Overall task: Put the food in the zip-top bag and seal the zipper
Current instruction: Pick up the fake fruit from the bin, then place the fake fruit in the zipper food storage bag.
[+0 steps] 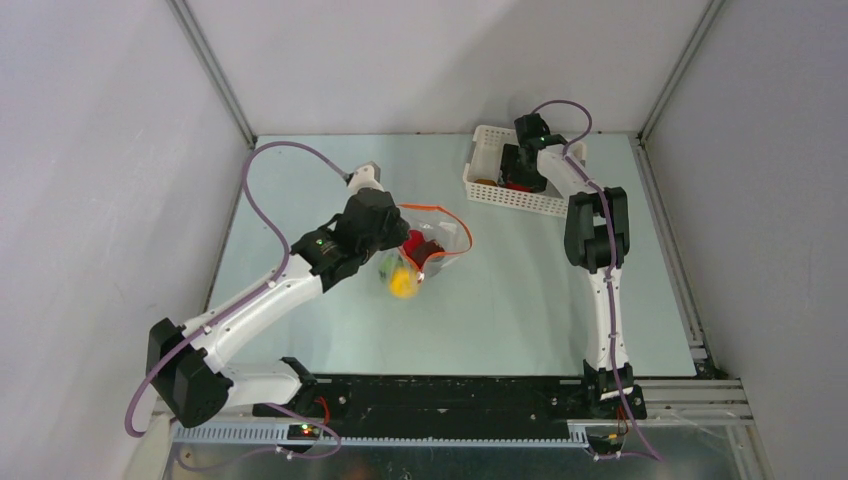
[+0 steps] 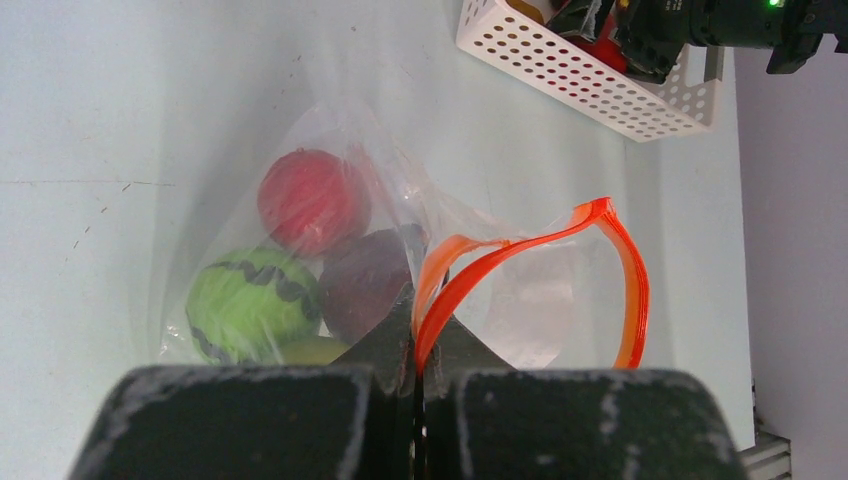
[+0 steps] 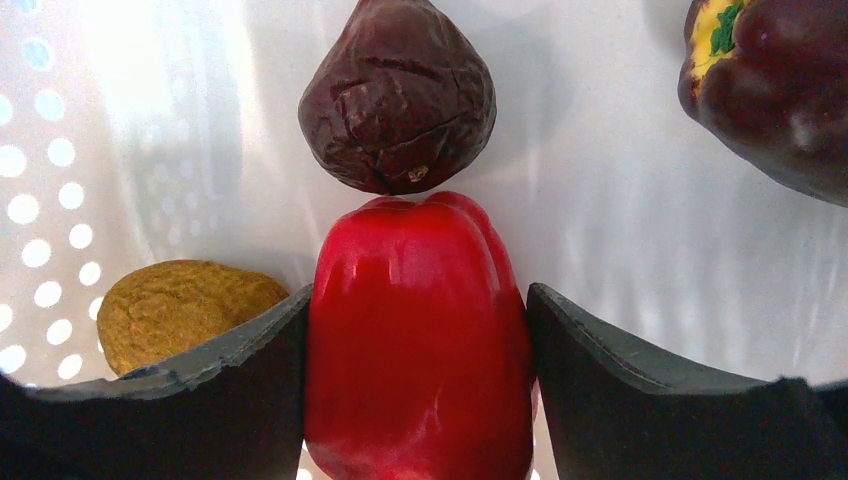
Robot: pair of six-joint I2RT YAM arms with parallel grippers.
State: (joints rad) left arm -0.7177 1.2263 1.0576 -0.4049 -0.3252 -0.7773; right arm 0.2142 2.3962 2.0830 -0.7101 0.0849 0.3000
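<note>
The left fingers [image 2: 250, 420] pinch the orange zipper [image 2: 630, 290] of the zip-top bag [image 2: 330, 200] on the worktop [image 2: 100, 100], its open mouth facing the white basket [image 2: 590, 75], where the right fingers [image 3: 150, 410] squeeze a red pepper [image 3: 420, 330].

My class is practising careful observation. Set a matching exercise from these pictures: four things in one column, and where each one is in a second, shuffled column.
Things
1. red pepper
2. green striped ball
3. zipper
4. brown lumpy food

Places
a. pinched in the left gripper
b. inside the zip-top bag
c. gripped by the right gripper
d. lying loose in the white basket

Pairs: 1-c, 2-b, 3-a, 4-d
</note>
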